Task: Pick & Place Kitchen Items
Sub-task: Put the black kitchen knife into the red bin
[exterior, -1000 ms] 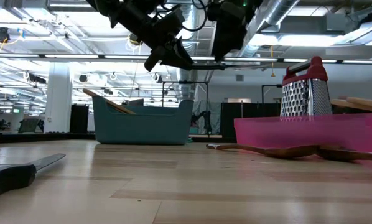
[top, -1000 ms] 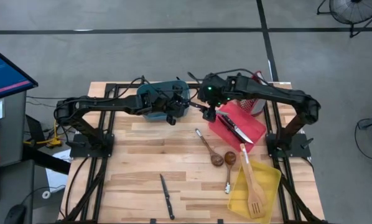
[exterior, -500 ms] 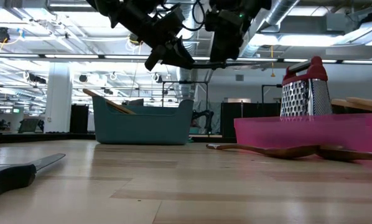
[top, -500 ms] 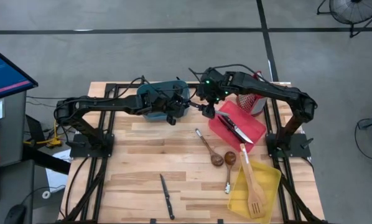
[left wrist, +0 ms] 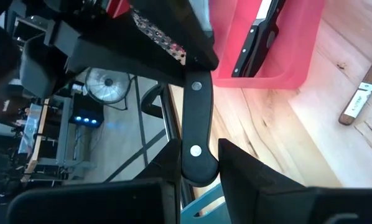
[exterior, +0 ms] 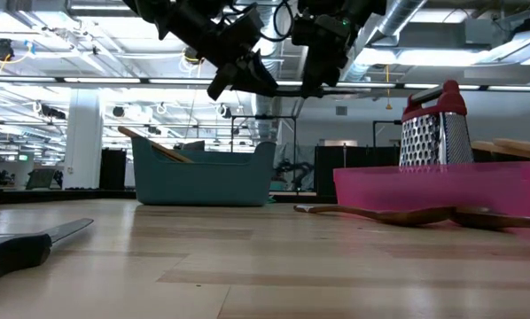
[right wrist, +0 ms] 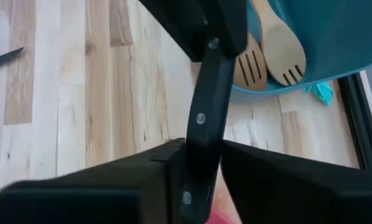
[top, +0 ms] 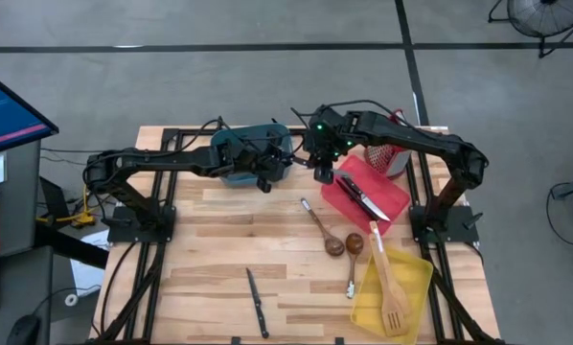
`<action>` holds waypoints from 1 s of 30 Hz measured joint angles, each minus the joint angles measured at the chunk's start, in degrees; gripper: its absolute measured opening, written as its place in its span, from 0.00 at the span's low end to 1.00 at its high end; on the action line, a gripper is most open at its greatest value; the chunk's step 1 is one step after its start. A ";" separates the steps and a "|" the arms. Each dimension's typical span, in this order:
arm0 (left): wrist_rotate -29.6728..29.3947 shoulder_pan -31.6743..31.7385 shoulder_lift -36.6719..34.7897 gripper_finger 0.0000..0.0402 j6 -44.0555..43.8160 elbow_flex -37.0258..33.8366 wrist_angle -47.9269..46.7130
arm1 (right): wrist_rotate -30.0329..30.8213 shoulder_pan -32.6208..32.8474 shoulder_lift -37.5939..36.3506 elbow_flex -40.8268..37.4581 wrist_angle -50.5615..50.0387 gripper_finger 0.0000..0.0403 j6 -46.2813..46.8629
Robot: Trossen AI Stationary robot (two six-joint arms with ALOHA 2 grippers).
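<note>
With left gripper (left wrist: 198, 163) and right gripper (right wrist: 201, 167) both clamping the black-handled steel knife (left wrist: 195, 106) mid-handover, left should release next; red plastic bin (top: 396, 198) sits at four o'clock.

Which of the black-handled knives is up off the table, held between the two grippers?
The knife gripped by both grippers, unlike those in the pink bin and on the table.

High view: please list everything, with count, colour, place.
teal bin: one, under left arm
wooden utensils: two, pale, in teal bin
red bin: one, right side
knives: apparently two, black-handled, in red bin
grater: one, steel, behind red bin
yellow bin: one, right corner
turner: one, wooden, in yellow bin
spoons: two, brown, beside yellow bin
loose knife: one, black-handled, on table
held knife: one, black-handled, above table
left gripper, right gripper: both shut on held knife
</note>
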 joint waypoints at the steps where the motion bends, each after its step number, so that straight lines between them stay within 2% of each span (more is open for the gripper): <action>1: 0.00 0.00 0.00 0.15 0.00 0.00 0.05 | -0.02 0.00 0.00 0.00 -0.08 0.23 0.02; 4: -0.02 0.00 0.00 0.15 0.01 0.00 0.43 | -0.83 -0.20 0.02 0.00 -0.27 0.17 0.02; 18: -0.04 -0.02 0.00 0.15 -0.02 -0.02 1.25 | -1.33 -0.74 -0.02 0.00 -1.11 0.15 -1.66; 24: -3.50 -0.04 0.00 0.24 -0.22 -0.02 1.67 | -1.09 -0.76 -0.24 0.00 -1.13 0.15 -1.62; 30: -6.66 0.09 -0.24 0.35 -3.10 -0.02 1.69 | -1.26 -1.95 -3.47 0.00 -3.12 0.15 -0.62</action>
